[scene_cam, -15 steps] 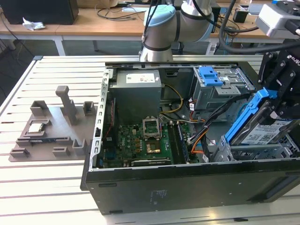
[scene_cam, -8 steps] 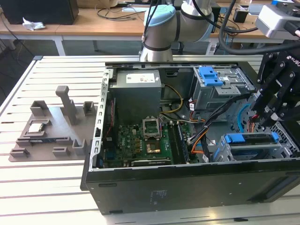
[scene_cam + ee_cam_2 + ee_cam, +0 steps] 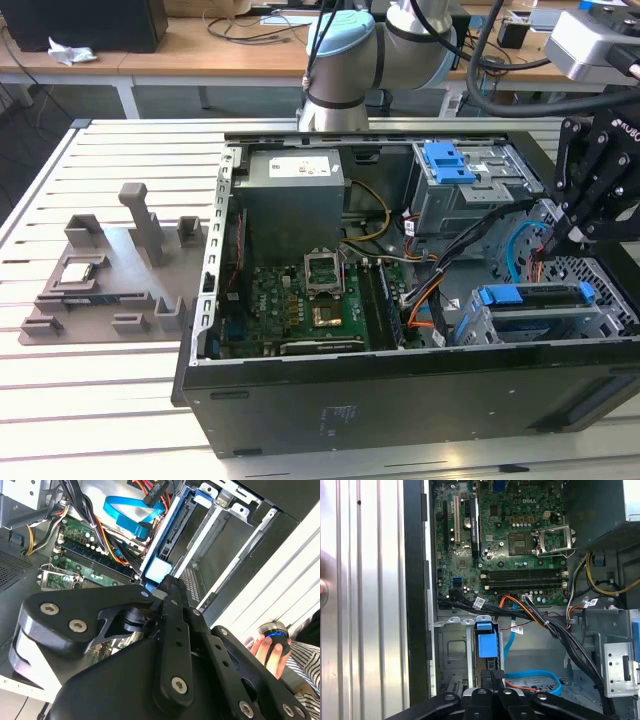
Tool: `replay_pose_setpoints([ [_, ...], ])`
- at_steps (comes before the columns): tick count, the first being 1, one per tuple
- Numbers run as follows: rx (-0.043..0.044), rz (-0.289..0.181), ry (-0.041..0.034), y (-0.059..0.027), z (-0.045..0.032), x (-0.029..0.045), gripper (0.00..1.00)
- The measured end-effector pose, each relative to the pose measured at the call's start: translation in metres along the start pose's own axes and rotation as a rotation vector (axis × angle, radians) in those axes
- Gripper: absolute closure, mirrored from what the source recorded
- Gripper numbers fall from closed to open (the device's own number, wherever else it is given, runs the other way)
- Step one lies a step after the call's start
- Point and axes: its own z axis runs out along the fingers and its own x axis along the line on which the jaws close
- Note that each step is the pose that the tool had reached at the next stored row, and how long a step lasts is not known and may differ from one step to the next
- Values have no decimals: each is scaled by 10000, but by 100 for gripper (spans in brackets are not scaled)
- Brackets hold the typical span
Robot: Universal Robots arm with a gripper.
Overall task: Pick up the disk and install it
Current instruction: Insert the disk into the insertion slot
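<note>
The disk (image 3: 535, 297) sits on edge in the lower drive cage (image 3: 480, 325) at the exterior view's right end of the open computer case. Its blue rail shows along the top. In the first wrist view the disk's blue end tab (image 3: 486, 640) lies just ahead of my gripper (image 3: 495, 672). In the second wrist view the disk's rail (image 3: 172, 535) runs into the cage, and its pale blue tab (image 3: 159, 570) sits at the tip of my gripper (image 3: 157, 591). The fingers look shut together, with nothing clamped between them. My gripper (image 3: 572, 232) hangs above the cage's far side.
A blue caddy (image 3: 450, 160) tops the upper grey drive bay. Bundled cables (image 3: 535, 617) and a blue ribbon cable (image 3: 535, 677) cross between the motherboard (image 3: 300, 300) and the cage. A grey fixture (image 3: 100, 270) lies at the exterior view's left. A person's hand (image 3: 270, 647) holds a small device.
</note>
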Motion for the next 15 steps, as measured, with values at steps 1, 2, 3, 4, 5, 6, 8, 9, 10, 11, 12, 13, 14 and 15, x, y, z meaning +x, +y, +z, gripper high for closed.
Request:
replay_pose_setpoints([
  [1,0,0,1,0,0,0,89],
  [2,0,0,1,0,0,0,89],
  [3,0,0,2,0,0,0,89],
  [4,0,0,3,0,0,0,89],
  [5,-1,0,3,0,0,0,89],
  [6,0,0,4,0,0,0,89],
  [8,0,0,5,0,0,0,89],
  [9,0,1,3,-1,1,-3,89],
  [10,0,1,5,-11,2,-10,89],
  [11,0,1,7,-21,3,-19,89],
  [12,-1,2,11,-46,7,-40,89],
  [13,-2,2,28,-75,12,-69,89],
  [14,-5,3,49,-109,25,-98,89],
  [15,-9,5,77,-142,43,-122,89],
])
